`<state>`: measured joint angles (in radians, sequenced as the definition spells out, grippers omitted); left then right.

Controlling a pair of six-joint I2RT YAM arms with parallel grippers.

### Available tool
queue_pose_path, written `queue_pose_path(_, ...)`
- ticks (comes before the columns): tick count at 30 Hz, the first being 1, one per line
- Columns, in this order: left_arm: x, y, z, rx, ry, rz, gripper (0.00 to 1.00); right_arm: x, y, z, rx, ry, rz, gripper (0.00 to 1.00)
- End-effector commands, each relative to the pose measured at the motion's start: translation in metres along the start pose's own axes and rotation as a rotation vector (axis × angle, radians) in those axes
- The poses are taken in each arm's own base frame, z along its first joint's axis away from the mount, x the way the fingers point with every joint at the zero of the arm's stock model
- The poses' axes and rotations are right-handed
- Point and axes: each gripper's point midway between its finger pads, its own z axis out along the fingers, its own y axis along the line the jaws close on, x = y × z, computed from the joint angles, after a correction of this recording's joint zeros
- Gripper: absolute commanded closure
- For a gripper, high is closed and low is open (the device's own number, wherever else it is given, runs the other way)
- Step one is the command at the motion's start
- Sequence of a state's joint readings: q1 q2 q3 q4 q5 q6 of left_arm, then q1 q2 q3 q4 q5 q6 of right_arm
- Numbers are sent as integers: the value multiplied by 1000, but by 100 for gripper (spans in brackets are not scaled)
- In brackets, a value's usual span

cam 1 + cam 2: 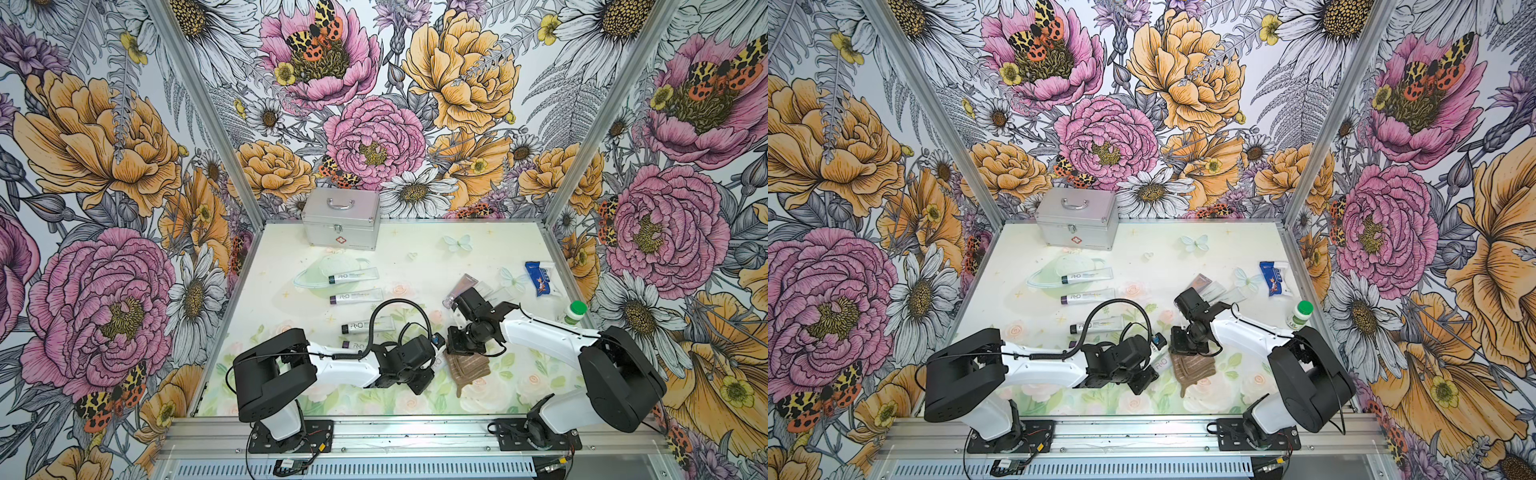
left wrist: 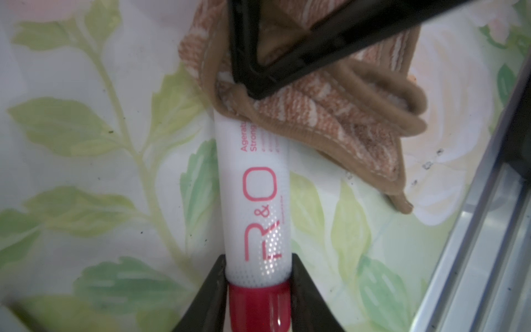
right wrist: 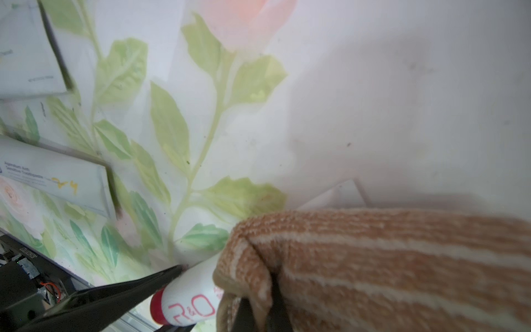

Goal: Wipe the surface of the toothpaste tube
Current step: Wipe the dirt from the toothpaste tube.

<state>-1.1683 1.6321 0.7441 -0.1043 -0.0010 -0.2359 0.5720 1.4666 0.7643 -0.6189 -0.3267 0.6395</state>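
The toothpaste tube point(image 2: 253, 195) is white with red R&O lettering and a red cap. My left gripper point(image 2: 258, 264) is shut on it at the cap end, a finger pressed to each side. A brown striped cloth point(image 2: 330, 126) covers the tube's far end, and my right gripper point(image 3: 264, 304) is shut on a fold of that cloth point(image 3: 388, 267). In both top views the two grippers meet low over the mat near the front middle, with the cloth point(image 1: 467, 370) bunched under the right one and a short piece of tube point(image 1: 1162, 363) showing between them.
Several other R&O tubes point(image 1: 356, 296) lie on the floral mat to the left. A silver case point(image 1: 340, 218) stands at the back. A lilac tube point(image 1: 459, 289), a blue packet point(image 1: 540, 277) and a green-capped bottle point(image 1: 575, 311) are on the right. An aluminium rail point(image 1: 374, 432) runs along the front.
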Motion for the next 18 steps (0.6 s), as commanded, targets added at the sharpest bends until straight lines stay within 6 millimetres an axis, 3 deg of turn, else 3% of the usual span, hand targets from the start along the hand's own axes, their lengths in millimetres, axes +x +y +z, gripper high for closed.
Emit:
queue_pose_path(1,-10,7,2,-16,-20,-7,65,22,-21,12,60,83,43,100)
queue_pose_path(11,-6,10,-5,-25,-24,-13,65,-13,-72,1,216,19,82,100)
queue_pose_path(18,-6,10,-1,-28,-19,-13,65,-19,-51,-2,148,11,67,100)
